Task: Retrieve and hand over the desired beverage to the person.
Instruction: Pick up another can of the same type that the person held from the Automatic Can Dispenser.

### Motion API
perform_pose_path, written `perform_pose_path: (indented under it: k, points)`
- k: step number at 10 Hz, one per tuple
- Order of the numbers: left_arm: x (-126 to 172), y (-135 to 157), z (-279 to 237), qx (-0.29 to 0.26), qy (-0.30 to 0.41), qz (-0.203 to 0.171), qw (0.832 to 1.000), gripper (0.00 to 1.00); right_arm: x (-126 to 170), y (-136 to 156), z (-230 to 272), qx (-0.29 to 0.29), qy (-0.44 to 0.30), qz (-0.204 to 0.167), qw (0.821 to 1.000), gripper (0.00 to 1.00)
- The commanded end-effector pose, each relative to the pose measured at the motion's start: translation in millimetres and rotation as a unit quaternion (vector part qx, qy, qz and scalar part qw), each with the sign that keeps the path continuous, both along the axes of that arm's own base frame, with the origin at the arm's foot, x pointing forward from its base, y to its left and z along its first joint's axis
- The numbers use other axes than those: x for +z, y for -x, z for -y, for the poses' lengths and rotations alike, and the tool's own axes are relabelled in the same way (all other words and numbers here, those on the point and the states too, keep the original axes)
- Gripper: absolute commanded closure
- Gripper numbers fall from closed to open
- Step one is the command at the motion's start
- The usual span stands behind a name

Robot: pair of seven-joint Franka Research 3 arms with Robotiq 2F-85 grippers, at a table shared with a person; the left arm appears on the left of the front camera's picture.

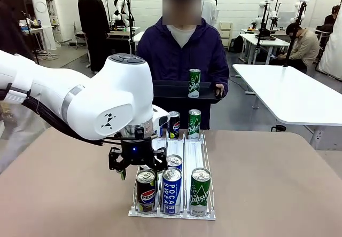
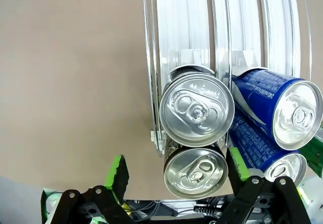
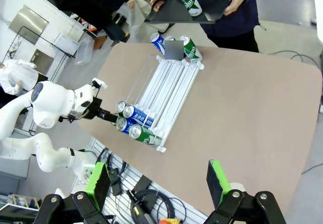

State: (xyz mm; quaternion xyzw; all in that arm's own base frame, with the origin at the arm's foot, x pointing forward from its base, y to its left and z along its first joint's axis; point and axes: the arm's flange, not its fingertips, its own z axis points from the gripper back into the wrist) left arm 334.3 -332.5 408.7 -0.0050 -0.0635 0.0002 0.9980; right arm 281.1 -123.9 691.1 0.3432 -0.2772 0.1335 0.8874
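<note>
My left gripper (image 1: pixel 140 167) hangs open just above the front-left Pepsi can (image 1: pixel 146 190) of a three-lane rack (image 1: pixel 172 213). In the left wrist view its green pads (image 2: pixel 117 176) flank a silver can top (image 2: pixel 196 172), without touching it; a second can top (image 2: pixel 197 110) sits right behind. Beside the Pepsi stand Pocari Sweat cans (image 1: pixel 171 190) and a green Chilsung can (image 1: pixel 200 191). The person (image 1: pixel 181 50) stands at the far side holding a black tray (image 1: pixel 176 92) with a green can (image 1: pixel 194 83) on it. My right gripper (image 3: pixel 158 181) is open high above the table, holding nothing.
More cans (image 1: pixel 184 124) stand at the rack's far end. Bare brown tabletop (image 1: pixel 278 183) lies on both sides of the rack. A white table (image 1: pixel 294 93) stands at the back right, with other people farther off.
</note>
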Motion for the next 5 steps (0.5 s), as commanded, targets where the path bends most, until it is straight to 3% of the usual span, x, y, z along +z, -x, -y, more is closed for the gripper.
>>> perform_pose_path:
  k: [1, 5]
  points:
    - [-6.6, -2.5, 6.5, -0.002, 0.016, -0.011, 1.0, 0.0, -1.0, -1.0, -0.1, 0.008, -0.007, 0.003, 1.0, 0.0]
    - [-8.5, -2.6, 2.8, -0.012, 0.026, -0.016, 0.999, 0.0, -1.0, -1.0, -0.1, 0.008, -0.007, 0.003, 1.0, 0.0]
